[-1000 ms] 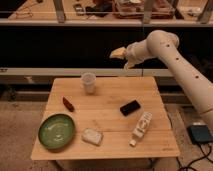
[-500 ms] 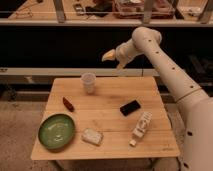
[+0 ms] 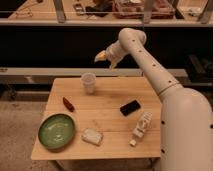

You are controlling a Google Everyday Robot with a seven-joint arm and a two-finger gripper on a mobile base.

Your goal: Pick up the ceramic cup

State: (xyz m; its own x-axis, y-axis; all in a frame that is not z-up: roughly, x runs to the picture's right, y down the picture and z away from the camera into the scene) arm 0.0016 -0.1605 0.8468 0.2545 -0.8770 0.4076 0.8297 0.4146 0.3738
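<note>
The ceramic cup is small, off-white and handleless, and stands upright near the back edge of the wooden table, left of centre. My gripper hangs in the air above and slightly to the right of the cup, at the end of the white arm that reaches in from the right. The gripper does not touch the cup and holds nothing I can see.
On the table lie a green bowl at front left, a small red object, a flat white block, a black phone and a white bottle on its side. A dark shelf unit stands behind the table.
The arm has swung left across the back of the table, bringing the gripper from the right to nearly above the cup. The objects on the table have not moved.
</note>
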